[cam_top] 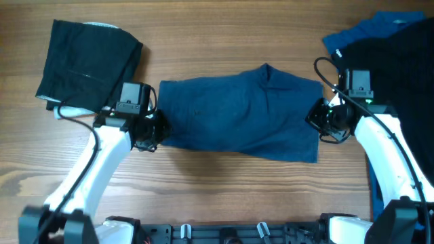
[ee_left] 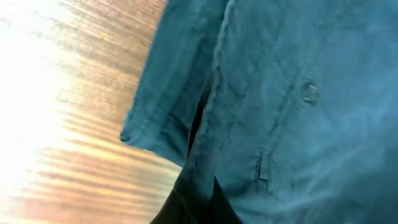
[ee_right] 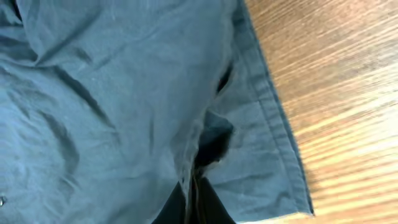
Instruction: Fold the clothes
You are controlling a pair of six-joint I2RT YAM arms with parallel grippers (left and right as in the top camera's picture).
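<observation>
A dark navy garment (cam_top: 241,112) lies spread across the middle of the table, folded into a wide band. My left gripper (cam_top: 154,129) is shut on its left edge, and my right gripper (cam_top: 317,116) is shut on its right edge. In the left wrist view the navy cloth (ee_left: 292,112) fills the middle and right of the frame, showing a small pale button (ee_left: 310,92), and a pinched fold runs down into my left gripper (ee_left: 198,208). The right wrist view shows the navy cloth (ee_right: 112,106) gathered into a ridge between my right gripper's (ee_right: 194,205) dark fingers (ee_right: 214,208).
A folded black garment (cam_top: 85,61) lies at the back left. At the back right is a pile of black cloth (cam_top: 400,61) with a brighter blue garment (cam_top: 363,30) under it. Bare wood table (cam_top: 224,183) runs along the front.
</observation>
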